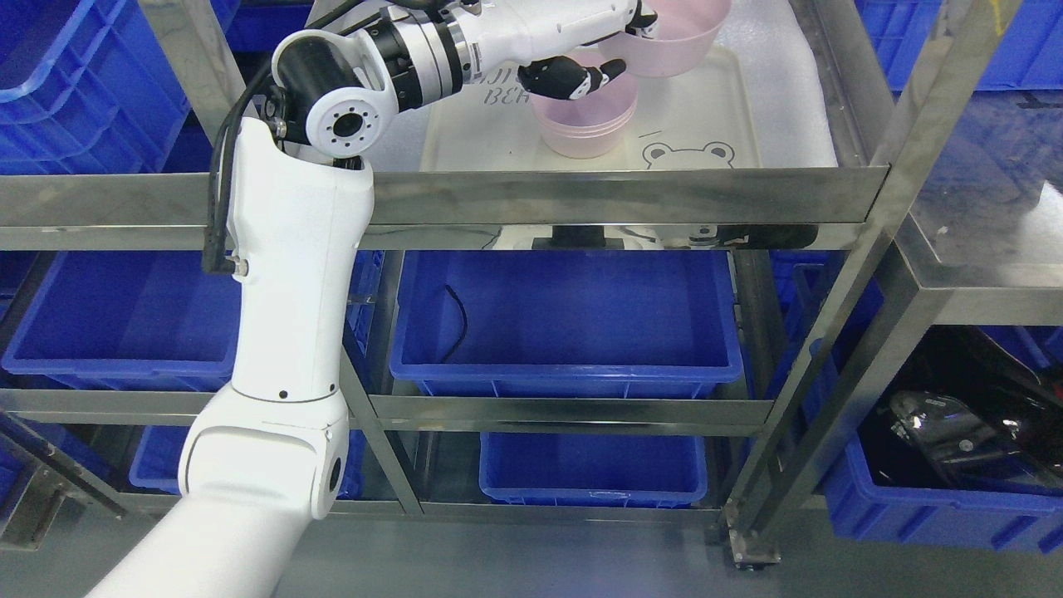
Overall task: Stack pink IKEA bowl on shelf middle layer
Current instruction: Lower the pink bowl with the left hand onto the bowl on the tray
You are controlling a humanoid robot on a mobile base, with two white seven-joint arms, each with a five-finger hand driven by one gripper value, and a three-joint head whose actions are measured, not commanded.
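at the top centre of the frame the left hand (pixel 610 46) grips the rim of a translucent pink plastic bowl (pixel 677 37), held tilted just above and right of the stack of pink bowls (pixel 584 120) on the white bear-print tray (pixel 706 124). the carrying looks mostly done; lowering it onto the stack and releasing remain.

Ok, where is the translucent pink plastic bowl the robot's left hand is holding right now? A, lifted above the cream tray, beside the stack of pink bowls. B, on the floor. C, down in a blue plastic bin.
A: the left hand grips the translucent pink plastic bowl by its rim, raised over the cream tray, up and to the right of the pink bowl stack.
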